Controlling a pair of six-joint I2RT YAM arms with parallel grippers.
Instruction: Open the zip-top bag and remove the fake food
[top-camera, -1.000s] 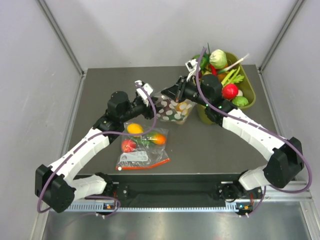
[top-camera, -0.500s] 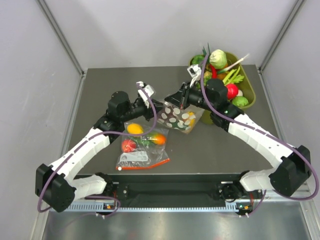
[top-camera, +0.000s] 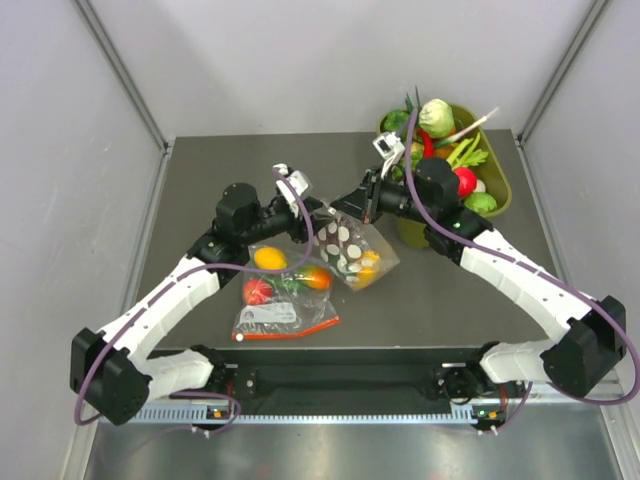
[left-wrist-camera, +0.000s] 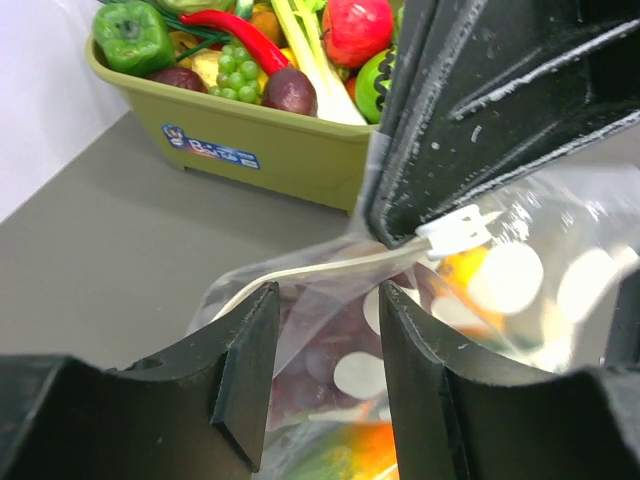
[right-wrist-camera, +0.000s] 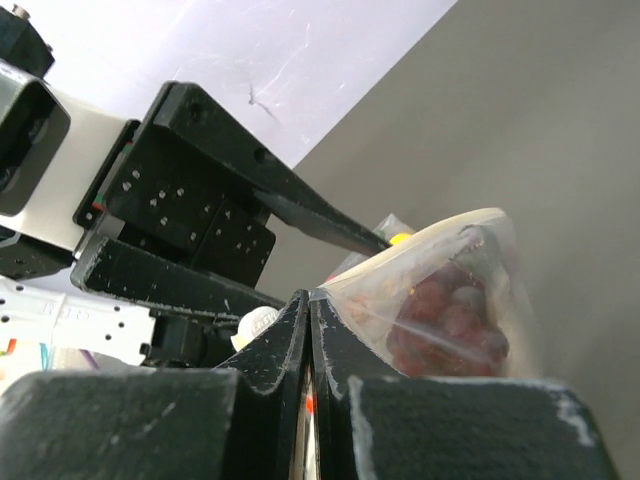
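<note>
bag: zip-top bag (top-camera: 352, 250) near the centre of the surface (top-camera: 200, 180), rim up at 11 o'clock, body sagging toward 5 o'clock
contents: fake food (top-camera: 366, 272) spread through the bag; dark red grapes near the rim and a yellow-orange piece in the low corner show through the film, green piece not made out
handling: judged light, floppy, slick film; load will slide and swing. Only stiff part is the zip strip, so grip the rim lips, one per side, not the body
right fingers (right-wrist-camera: 265, 365): clenched on the bag's rim
left fingers (left-wrist-camera: 245, 370): parted, film and white strip between them, not clamped
neighbours: plain bag (top-camera: 285, 300) of round fruits at 8 o'clock of it; green bin (top-camera: 500, 195) of produce at 2 o'clock
hidden: whether the zip is parted anywhere, cannot tell; whether the bag's bottom touches the surface, cannot tell; both wrist views crop the bag
</note>
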